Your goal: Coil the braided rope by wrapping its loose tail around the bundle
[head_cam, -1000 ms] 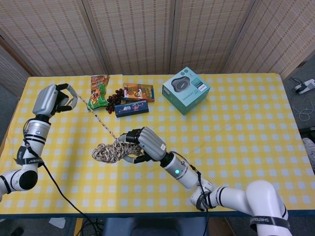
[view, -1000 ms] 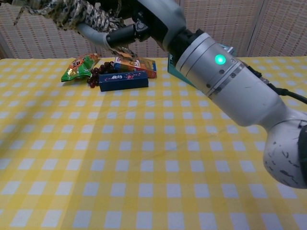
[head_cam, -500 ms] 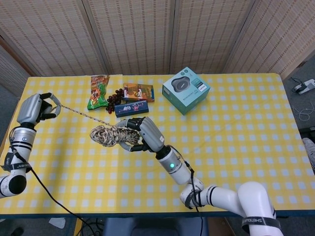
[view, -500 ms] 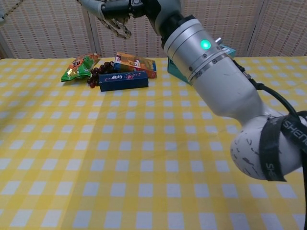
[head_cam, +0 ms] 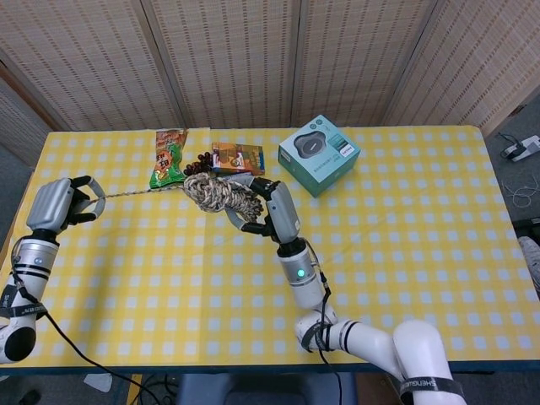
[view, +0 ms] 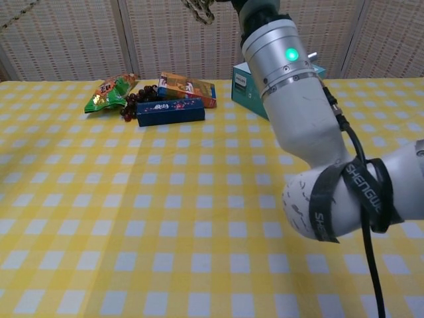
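Observation:
The braided rope bundle (head_cam: 221,194) hangs in the air above the table's far middle, gripped by my right hand (head_cam: 268,208). Its loose tail (head_cam: 139,192) runs taut to the left, nearly level, into my left hand (head_cam: 57,202), which grips the tail's end near the table's left edge. In the chest view only a scrap of the bundle (view: 199,9) shows at the top edge, above my right forearm (view: 291,99); a thin piece of the tail (view: 16,16) crosses the top left corner. My left hand is outside the chest view.
On the yellow checked tablecloth (head_cam: 405,253) at the far side lie a green snack bag (head_cam: 168,159), dark grapes (view: 136,99), a blue box (view: 169,111), an orange box (head_cam: 237,157) and a teal carton (head_cam: 319,154).
My right hand has lifted the bundle up and away toward the far side. The tail has swung from slanting down to nearly level. My left hand has shifted slightly.

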`<state>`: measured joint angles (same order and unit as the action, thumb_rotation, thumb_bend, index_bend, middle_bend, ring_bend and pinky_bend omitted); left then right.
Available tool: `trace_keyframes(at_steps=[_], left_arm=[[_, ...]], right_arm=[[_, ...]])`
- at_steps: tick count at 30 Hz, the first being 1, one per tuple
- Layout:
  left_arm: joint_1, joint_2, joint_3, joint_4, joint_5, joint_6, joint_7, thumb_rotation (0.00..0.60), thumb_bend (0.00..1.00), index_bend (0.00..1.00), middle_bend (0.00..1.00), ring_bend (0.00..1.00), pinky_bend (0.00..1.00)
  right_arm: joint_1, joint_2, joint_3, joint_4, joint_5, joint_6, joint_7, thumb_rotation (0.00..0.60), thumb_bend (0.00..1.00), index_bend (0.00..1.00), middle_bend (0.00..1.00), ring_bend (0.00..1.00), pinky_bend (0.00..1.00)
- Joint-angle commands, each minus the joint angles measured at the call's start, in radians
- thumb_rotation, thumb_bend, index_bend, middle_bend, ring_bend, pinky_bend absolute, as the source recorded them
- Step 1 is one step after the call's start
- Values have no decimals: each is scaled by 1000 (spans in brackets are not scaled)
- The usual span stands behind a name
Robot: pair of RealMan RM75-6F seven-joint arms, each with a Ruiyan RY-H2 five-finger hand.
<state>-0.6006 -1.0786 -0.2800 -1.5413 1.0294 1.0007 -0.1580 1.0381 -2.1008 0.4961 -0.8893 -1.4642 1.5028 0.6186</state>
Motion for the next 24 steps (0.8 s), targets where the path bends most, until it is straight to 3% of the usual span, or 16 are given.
trace_keyframes(at_steps=[1,5,12,24], left_arm=[[20,18,7,-39,76,58,7,600,426,678,1000,1000,1000],[39,25,10,-75,216,185,46,600,426,679,1000,1000,1000],[45,40,0,-160,364,303,79,600,426,684,1000,1000,1000],[-7,60,4,-276,572,334,65,600,426,684,1000,1000,1000]], right_arm=[[13,-25,26,38,27,15,-40,600,399,888,704,618,647],[25,-45,33,76,51,1,-105,600,433,888,704,622,647],[28,-56,19,83,71,-26,-196,600,451,900,705,626,647],[41,-52,32,37,112,-71,-336,600,463,909,712,626,647]])
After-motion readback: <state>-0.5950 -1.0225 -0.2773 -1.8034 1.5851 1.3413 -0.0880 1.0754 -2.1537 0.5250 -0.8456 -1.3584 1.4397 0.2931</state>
